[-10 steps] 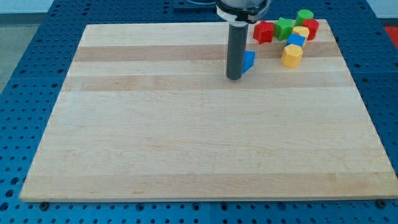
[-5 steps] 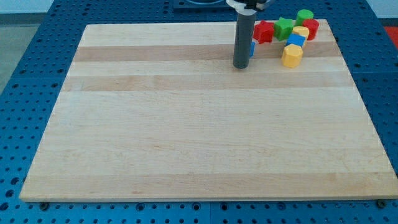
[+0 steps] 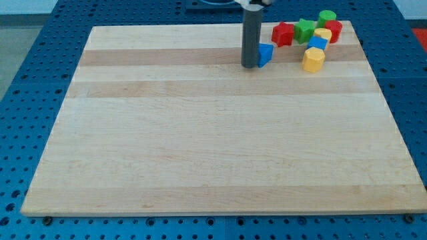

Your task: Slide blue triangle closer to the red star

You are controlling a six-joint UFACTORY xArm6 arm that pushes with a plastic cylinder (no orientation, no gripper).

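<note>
The blue triangle (image 3: 266, 53) lies near the view's top, right of centre, a short way below and left of the red star (image 3: 283, 33). My tip (image 3: 251, 66) stands on the board right against the triangle's left side. The dark rod rises from it and hides the triangle's left edge.
Right of the red star sits a cluster: a green star (image 3: 305, 29), a green cylinder (image 3: 327, 18), a red block (image 3: 333, 30), a yellow block (image 3: 322, 35), a blue cube (image 3: 317, 45) and a yellow hexagon (image 3: 313, 59). The wooden board (image 3: 200, 133) ends just above them.
The blue triangle has moved up toward the red star. My tip went up and right, then back a little to the left, and now stands at the triangle's left side.
</note>
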